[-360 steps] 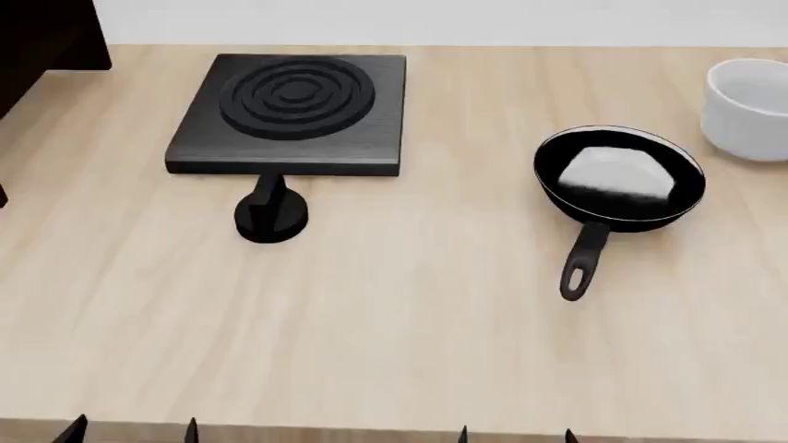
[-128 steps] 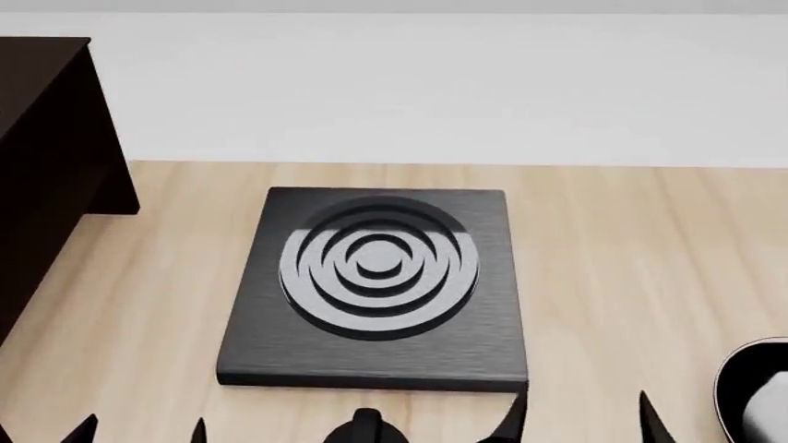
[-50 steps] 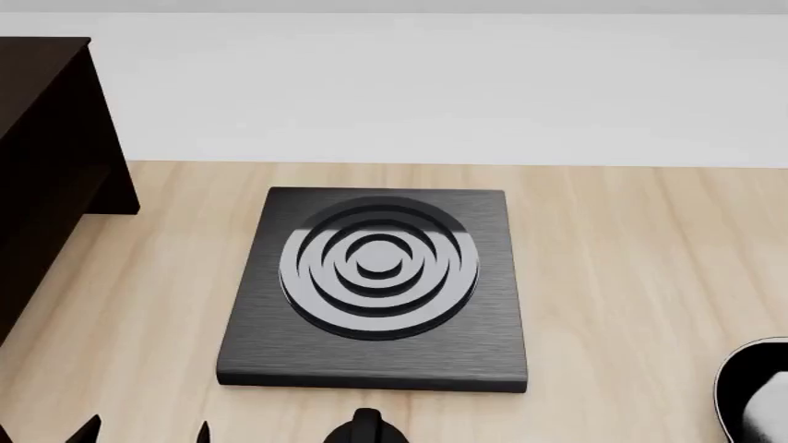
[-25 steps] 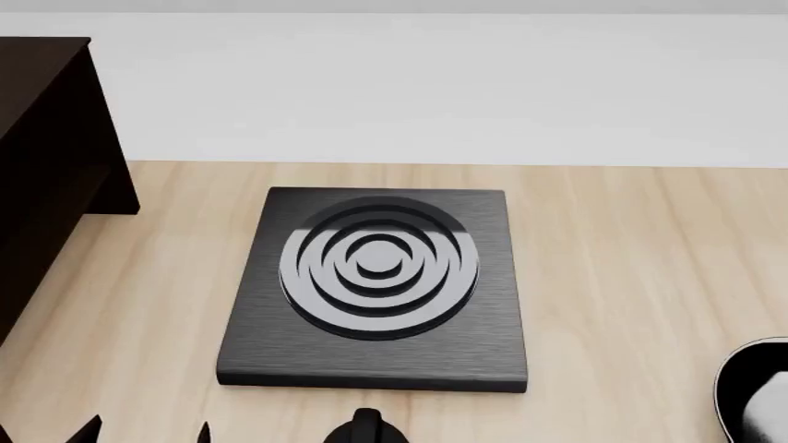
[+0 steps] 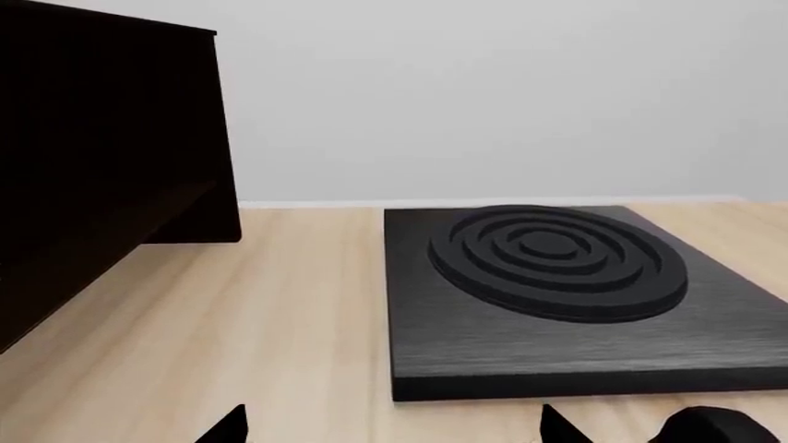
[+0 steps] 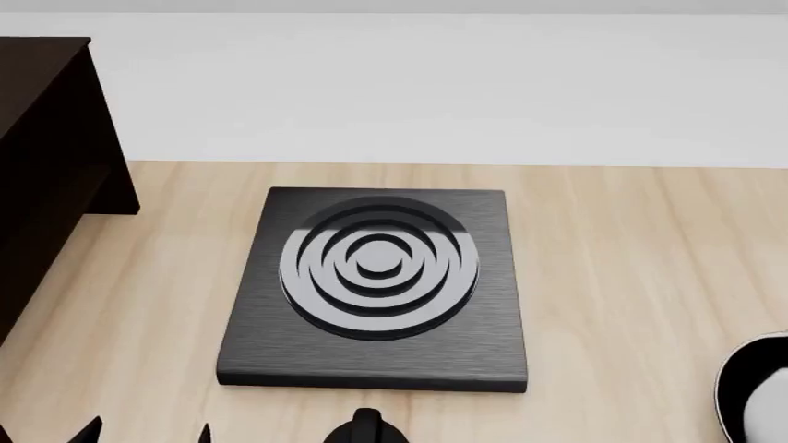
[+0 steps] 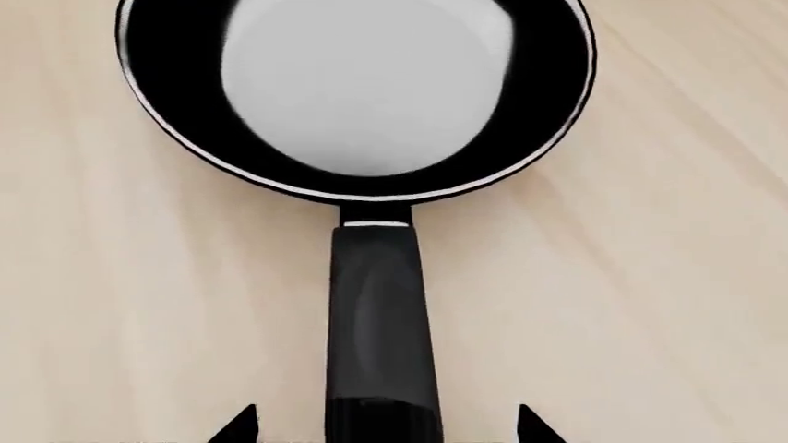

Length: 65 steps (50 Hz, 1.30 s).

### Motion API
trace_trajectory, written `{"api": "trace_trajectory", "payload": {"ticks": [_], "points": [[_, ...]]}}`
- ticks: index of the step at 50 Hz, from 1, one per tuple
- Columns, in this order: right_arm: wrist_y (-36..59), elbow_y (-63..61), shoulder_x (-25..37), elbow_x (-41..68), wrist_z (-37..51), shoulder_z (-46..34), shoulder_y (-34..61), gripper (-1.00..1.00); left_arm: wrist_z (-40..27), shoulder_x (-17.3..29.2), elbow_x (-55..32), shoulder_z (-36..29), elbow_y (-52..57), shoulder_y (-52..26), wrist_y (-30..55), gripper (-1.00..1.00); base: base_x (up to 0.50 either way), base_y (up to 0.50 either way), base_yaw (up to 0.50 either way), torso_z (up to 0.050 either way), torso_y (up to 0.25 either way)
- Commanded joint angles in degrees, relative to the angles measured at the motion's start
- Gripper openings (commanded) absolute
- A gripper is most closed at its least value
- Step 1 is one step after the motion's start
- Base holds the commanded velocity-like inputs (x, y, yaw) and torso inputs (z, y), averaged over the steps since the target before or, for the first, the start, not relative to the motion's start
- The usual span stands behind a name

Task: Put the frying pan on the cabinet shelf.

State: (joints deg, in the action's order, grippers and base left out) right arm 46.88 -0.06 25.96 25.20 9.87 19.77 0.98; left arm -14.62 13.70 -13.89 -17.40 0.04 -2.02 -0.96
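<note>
Pan: the frying pan (image 7: 357, 92) sits flat on the wooden table (image 7: 665, 277), bowl up, its long black handle (image 7: 379, 323) running straight back toward the right arm's camera. In the head view only a sliver of its rim shows at the lower right corner (image 6: 758, 392), well apart from the cabinet.

Right gripper: the right gripper (image 7: 384, 426) has its two finger tips spread either side of the handle, not closed on it; from the wrist view alone, whether the fingers touch the handle cannot be told.

Left gripper: the left gripper (image 5: 391, 426) shows two dark tips set wide apart over bare table, holding nothing, just in front of the stove plate (image 5: 567, 295).

Cabinet: the dark cabinet (image 6: 50, 157) stands at the far left of the table, with the stove plate between it and the pan.

Handling: the pan looks rigid and fairly heavy at the bowl end, with a glossy pale base. A grip on the handle close to the bowl would likely limit drooping; a hold near the loop end risks the pan tilting or twisting in the fingers.

Stage: judged as lining up for the grasp; the lift and the carry across to the shelf are not yet done.
</note>
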Motion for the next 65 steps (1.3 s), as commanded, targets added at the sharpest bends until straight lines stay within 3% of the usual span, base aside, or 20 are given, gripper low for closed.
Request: {"api": "trace_trajectory", "payload": {"ticks": [1, 6, 7, 29, 47, 65], "points": [[-0.8, 1.7, 0.1, 0.3, -1.1, -0.7, 0.5, 1.00, -0.3, 0.2, -0.1, -0.3, 0.0, -0.1, 0.0, 1.00, 0.00, 0.00, 0.00, 0.000, 0.000], [-0.7, 1.1, 0.0, 0.6, -1.0, -0.4, 0.5, 1.00, -0.4, 0.2, 0.0, -0.5, -0.4, -0.2, -0.2, 1.00, 0.00, 0.00, 0.00, 0.000, 0.000], [-0.8, 1.0, 0.0, 0.5, -0.9, -0.5, 0.4, -1.00, -0.4, 0.2, 0.0, -0.5, -0.5, -0.2, -0.3, 1.00, 0.00, 0.00, 0.00, 0.000, 0.000], [7.1, -18.3, 1.8, 2.2, 4.1, -0.6, -0.9, -1.00, -0.8, 0.5, -0.4, -1.1, -0.6, -0.3, -0.4, 1.00, 0.00, 0.00, 0.00, 0.000, 0.000], [22.7, -31.6, 5.7, 7.6, 7.6, -4.9, 10.3, -1.00, -1.1, 0.8, -0.9, -1.5, -0.2, -0.4, -0.3, 1.00, 0.00, 0.00, 0.00, 0.000, 0.002], [25.9, -32.4, 5.0, 9.7, 7.0, -13.1, 19.4, -1.00, -0.9, 1.2, -1.5, -2.3, -0.1, -0.5, 0.2, 1.00, 0.00, 0.00, 0.00, 0.000, 0.002]]}}
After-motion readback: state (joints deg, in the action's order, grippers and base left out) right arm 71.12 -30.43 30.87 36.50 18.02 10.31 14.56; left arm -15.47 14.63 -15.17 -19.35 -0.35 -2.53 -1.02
